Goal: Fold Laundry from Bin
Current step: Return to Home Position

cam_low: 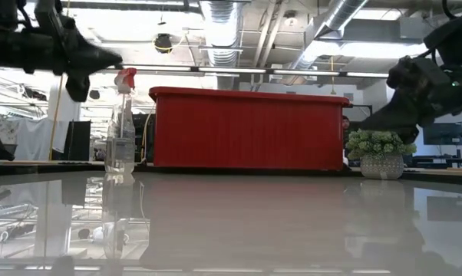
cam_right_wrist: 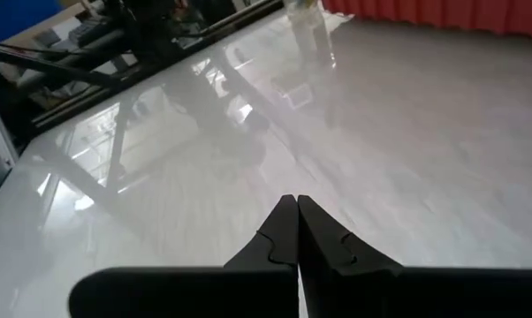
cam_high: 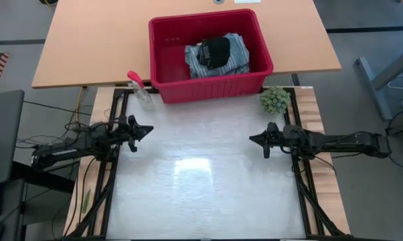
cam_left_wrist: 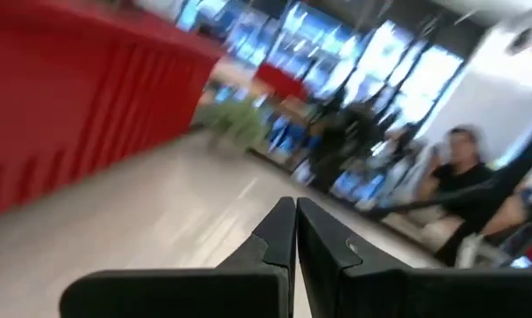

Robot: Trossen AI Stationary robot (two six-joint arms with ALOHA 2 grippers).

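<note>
The red bin (cam_high: 167, 60) stands at the table's far edge and also shows in the low view (cam_low: 246, 129). Inside it lies the laundry: a blue-white striped piece (cam_high: 236, 57) with a small black piece (cam_high: 217, 49) on top. My left gripper (cam_high: 150, 128) hovers shut and empty over the table's left side, fingers pointing right; its wrist view shows the fingertips together (cam_left_wrist: 295, 205). My right gripper (cam_high: 251, 139) hovers shut and empty over the right side, fingers pointing left, tips together (cam_right_wrist: 296, 203).
A clear spray bottle with a red trigger (cam_high: 138, 87) stands left of the bin. A small green fuzzy ball plant (cam_high: 274, 99) sits right of it. The glossy white tabletop (cam_high: 201, 187) lies between the arms. A person (cam_left_wrist: 456, 177) shows in the room beyond.
</note>
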